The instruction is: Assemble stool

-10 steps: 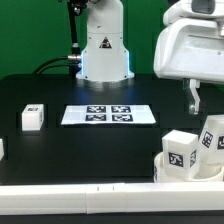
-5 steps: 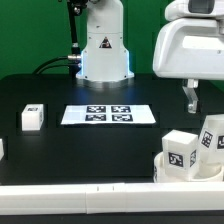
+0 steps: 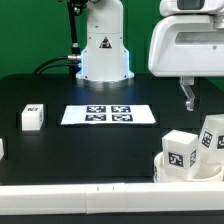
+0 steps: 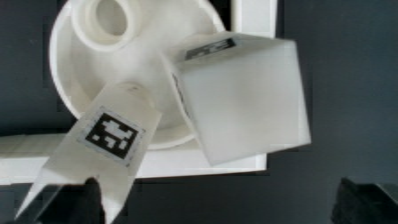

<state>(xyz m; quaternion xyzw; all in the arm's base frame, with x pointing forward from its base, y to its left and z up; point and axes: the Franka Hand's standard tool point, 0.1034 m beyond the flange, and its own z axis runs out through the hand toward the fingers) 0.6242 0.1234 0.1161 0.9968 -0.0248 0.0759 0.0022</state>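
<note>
The stool's round white seat [image 4: 98, 70] lies flat at the near corner on the exterior view's right, with a round socket showing. Two white legs rest on it: a blocky one [image 4: 244, 95] [image 3: 182, 152] and a slimmer tagged one [image 4: 111, 135] [image 3: 213, 135]. A third tagged leg [image 3: 32, 117] lies alone on the exterior view's left. My gripper [image 4: 214, 208] hangs above the seat and its legs, open, with nothing between its dark fingertips [image 4: 63, 205]. Only one finger [image 3: 188, 98] shows in the exterior view.
The marker board [image 3: 108, 114] lies in the middle of the black table, in front of the arm's white base [image 3: 104, 50]. A white rail [image 3: 80, 195] runs along the near edge and round the seat's corner [image 4: 258, 20]. Another white piece [image 3: 2, 148] sits at the left edge.
The gripper has drifted a little up and toward the exterior view's left, still open. Nothing on the table has moved.
</note>
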